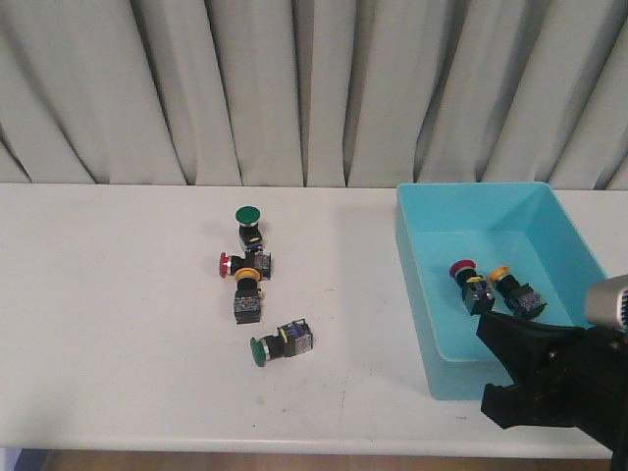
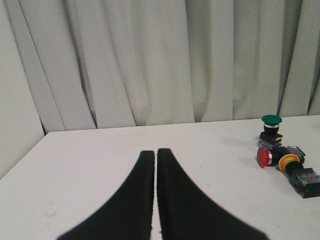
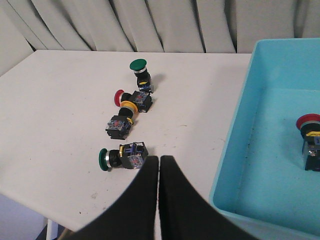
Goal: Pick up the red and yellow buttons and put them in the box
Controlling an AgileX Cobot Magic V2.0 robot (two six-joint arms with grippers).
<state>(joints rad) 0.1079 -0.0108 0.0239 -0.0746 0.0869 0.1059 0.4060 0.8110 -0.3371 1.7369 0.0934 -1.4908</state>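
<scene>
Right gripper [image 1: 535,378]: cut off by the front view's lower right corner; fingertips partly masking the box [image 1: 417,294] front wall. Red button in box [image 3: 311,140]: cropped at the right wrist view's edge. Yellow button beside it [image 1: 515,289]: lettering too small to be read. Left arm: not seen in the front view.

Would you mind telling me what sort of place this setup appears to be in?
Probably a robotics lab test station: a plain white table, a grey curtain backdrop, and push buttons laid out beside a turquoise bin.

Smooth glossy plastic box [image 1: 422,294]; matt white table [image 1: 118,324]; cloth curtain [image 1: 294,88].
</scene>
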